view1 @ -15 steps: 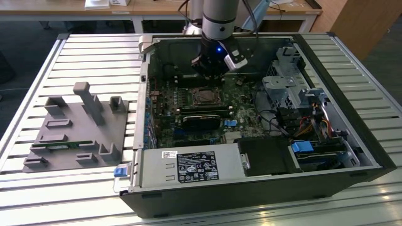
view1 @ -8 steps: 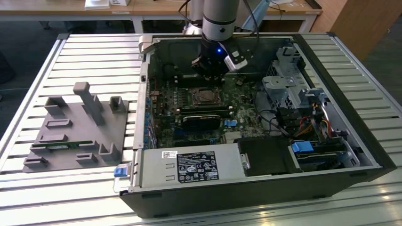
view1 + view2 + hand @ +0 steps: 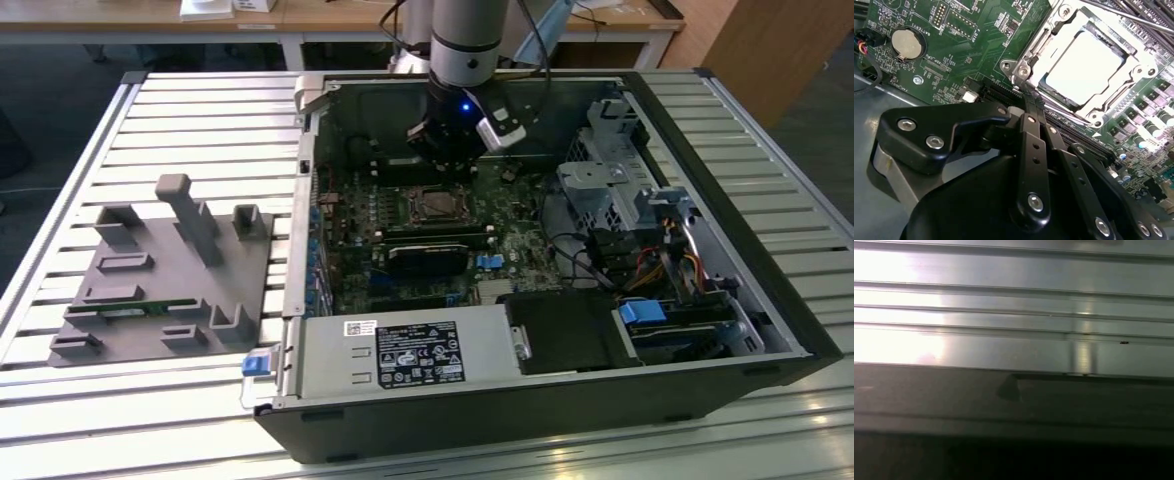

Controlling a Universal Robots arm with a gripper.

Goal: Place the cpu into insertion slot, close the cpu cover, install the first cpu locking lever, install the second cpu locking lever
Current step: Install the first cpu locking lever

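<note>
Closest to the lens in the second wrist view is the black claw (image 3: 1026,97), its fingers drawn narrow together with nothing visible between them; the tips sit at a corner of the cpu cover (image 3: 1054,50). Just beyond the tips, the cpu (image 3: 1084,62) lies flat in the insertion slot (image 3: 1041,82), its pale silver top showing through the square window of the cover, which looks folded down over it. So seating the chip appears done and the cover closed. A thin metal rod, likely a locking lever (image 3: 1134,17), crosses the far side of the cover from the claw; I cannot tell whether either lever is latched. In the exterior view the claw (image 3: 447,165) hangs just above the socket inside the open computer case (image 3: 787,330).
</note>
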